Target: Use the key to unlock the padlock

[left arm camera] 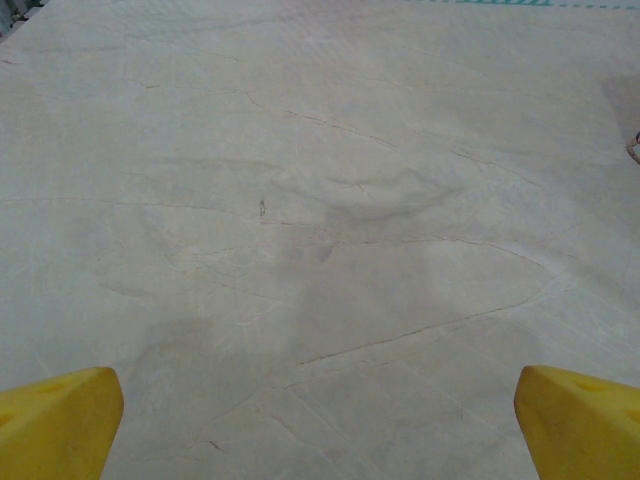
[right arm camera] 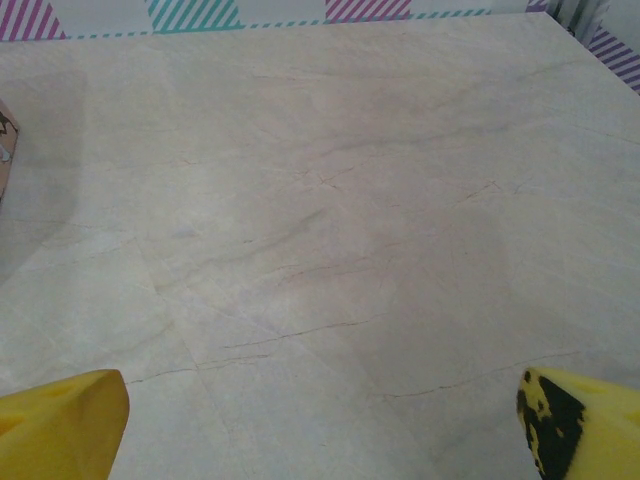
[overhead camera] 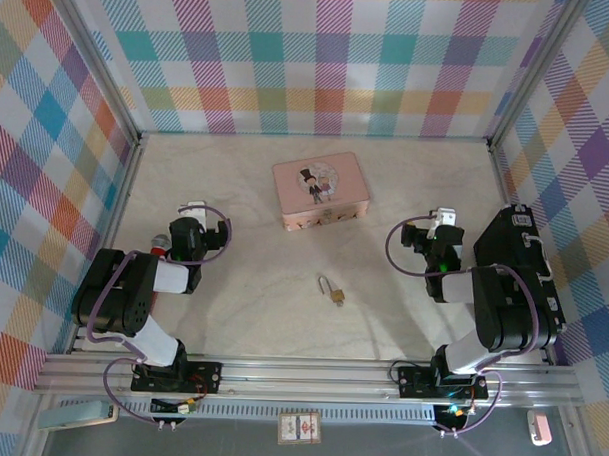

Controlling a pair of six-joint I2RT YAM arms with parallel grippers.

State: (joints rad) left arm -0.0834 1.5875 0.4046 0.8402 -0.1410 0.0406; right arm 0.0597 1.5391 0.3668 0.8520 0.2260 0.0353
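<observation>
The tiny brass padlock (overhead camera: 332,290) lies flat on the marble table (overhead camera: 252,286), midway between the two arms, with its silver shackle pointing up-left. A small dark speck at its lower right end (overhead camera: 339,303) may be the key; it is too small to tell. My left gripper (overhead camera: 192,212) (left arm camera: 320,430) hovers far to the left of the padlock, yellow fingertips (left arm camera: 60,420) wide apart over bare table. My right gripper (overhead camera: 443,219) (right arm camera: 320,430) is off to the padlock's right, also open, with only marble between its fingertips (right arm camera: 60,425).
A pink picture case (overhead camera: 320,192) sits behind the padlock at mid table; its edge (right arm camera: 4,150) shows in the right wrist view. A red microphone-like stick (overhead camera: 160,246) lies by the left arm. A black case (overhead camera: 524,258) stands at the right wall. Plaid walls enclose the table.
</observation>
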